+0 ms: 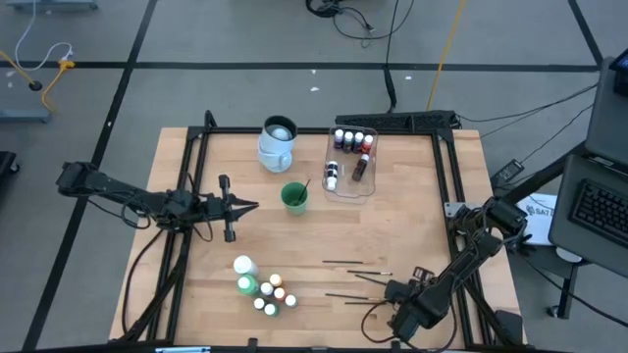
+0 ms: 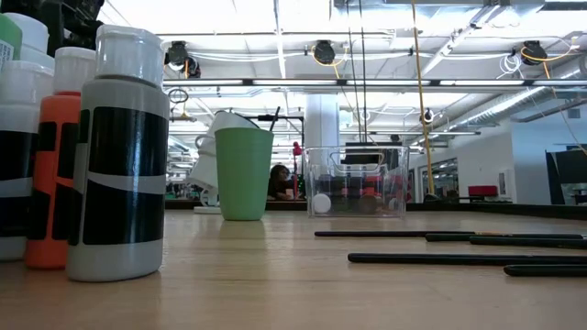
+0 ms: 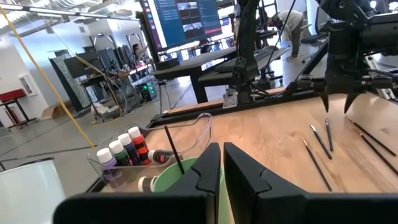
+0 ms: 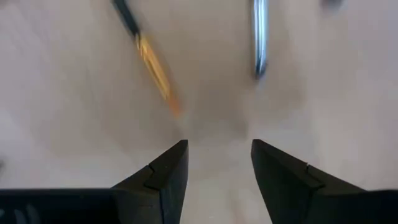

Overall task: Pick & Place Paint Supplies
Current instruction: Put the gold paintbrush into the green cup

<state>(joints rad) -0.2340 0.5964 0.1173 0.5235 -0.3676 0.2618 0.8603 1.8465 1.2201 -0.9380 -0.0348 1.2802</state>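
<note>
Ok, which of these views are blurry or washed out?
Right wrist view: the brush tips on the wood are badly out of focus. Low view: ceiling lights glare white, and the near bottles look oversized. High view: evenly lit and sharp.

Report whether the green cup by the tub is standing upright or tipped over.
Upright. The green cup stands on its base on the table in the low view; from above its round open mouth faces up, with a thin brush leaning inside.

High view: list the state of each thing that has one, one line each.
left gripper: shut, empty, beside the green cup.
right gripper: open, empty, over the brushes.
green cup: upright, one brush inside.
clear tub: open-topped, holds small bottles.
brushes: lying flat on the table.
</note>
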